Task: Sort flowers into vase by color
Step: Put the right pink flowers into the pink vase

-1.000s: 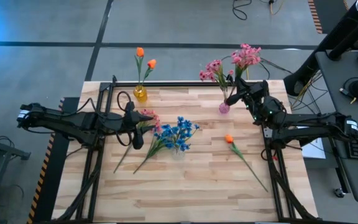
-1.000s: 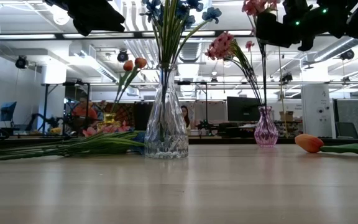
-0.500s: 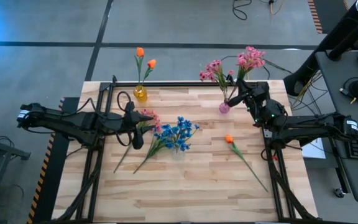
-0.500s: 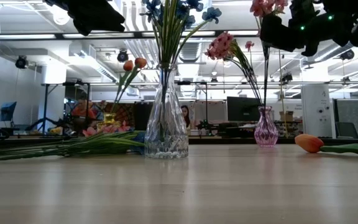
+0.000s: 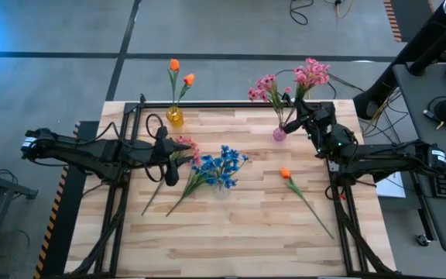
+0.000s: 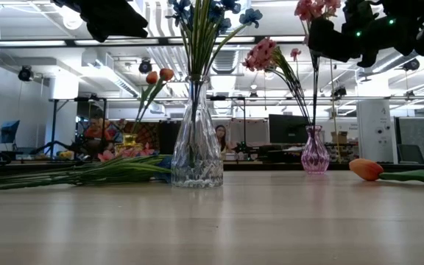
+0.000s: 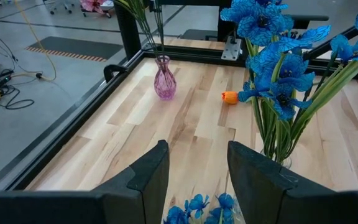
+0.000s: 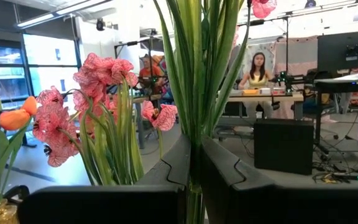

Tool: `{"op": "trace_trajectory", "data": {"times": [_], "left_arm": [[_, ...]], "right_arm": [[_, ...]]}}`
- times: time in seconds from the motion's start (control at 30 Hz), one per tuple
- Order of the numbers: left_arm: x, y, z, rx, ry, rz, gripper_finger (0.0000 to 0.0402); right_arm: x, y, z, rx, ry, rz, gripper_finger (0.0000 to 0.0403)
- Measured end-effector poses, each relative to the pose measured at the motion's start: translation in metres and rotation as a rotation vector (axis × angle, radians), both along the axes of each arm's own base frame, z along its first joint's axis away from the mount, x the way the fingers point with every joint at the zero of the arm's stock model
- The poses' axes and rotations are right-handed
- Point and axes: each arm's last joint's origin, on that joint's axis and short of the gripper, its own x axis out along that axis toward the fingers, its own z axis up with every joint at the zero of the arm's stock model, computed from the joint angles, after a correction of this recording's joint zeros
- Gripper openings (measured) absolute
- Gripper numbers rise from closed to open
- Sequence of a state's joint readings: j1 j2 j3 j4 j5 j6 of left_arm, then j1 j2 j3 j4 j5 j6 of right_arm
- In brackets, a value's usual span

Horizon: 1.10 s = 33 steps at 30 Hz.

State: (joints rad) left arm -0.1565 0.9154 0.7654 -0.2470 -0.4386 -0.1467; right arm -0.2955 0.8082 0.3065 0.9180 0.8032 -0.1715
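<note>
Pink spray [image 5: 310, 73] pinched by its green stalk in right gripper [image 5: 299, 116], fingers pressed together on it, just above pink vase [image 5: 279, 133] at table's [image 5: 231, 225] far right, beside another pink spray [image 5: 266, 87] already in it. 2 orange buds [image 5: 180, 71] in yellow vase [image 5: 175, 117], far left. Blue clusters [image 5: 221, 167] in clear vase [image 6: 196, 151] mid-table. Orange bud [image 5: 285, 173] lying right of centre. Left gripper [image 5: 172, 172] spread, empty, over pink and blue stems [image 5: 186, 147] lying flat.

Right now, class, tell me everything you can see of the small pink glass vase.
The small pink glass vase is translucent, ribbed, bulbous below a narrow neck. It stands upright near the wooden table's far edge on the right side, holding pink flower sprays. The right gripper, just above it, is shut on another pink stem.
</note>
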Motion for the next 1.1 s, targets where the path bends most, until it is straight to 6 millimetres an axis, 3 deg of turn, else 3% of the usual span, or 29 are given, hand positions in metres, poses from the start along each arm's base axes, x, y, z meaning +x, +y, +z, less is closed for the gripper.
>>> {"op": "trace_trajectory", "data": {"times": [0.73,1.1], "left_arm": [[0.0,0.0,0.0,0.0,0.0,0.0,0.0146],[0.0,0.0,0.0,0.001,0.0,0.0,0.0146]], "right_arm": [[-0.0005,0.0001,-0.0035,0.001,0.017,-0.002,0.0018],[-0.0007,0.0001,-0.0034,0.006,0.008,-0.007,0.0075]]}}
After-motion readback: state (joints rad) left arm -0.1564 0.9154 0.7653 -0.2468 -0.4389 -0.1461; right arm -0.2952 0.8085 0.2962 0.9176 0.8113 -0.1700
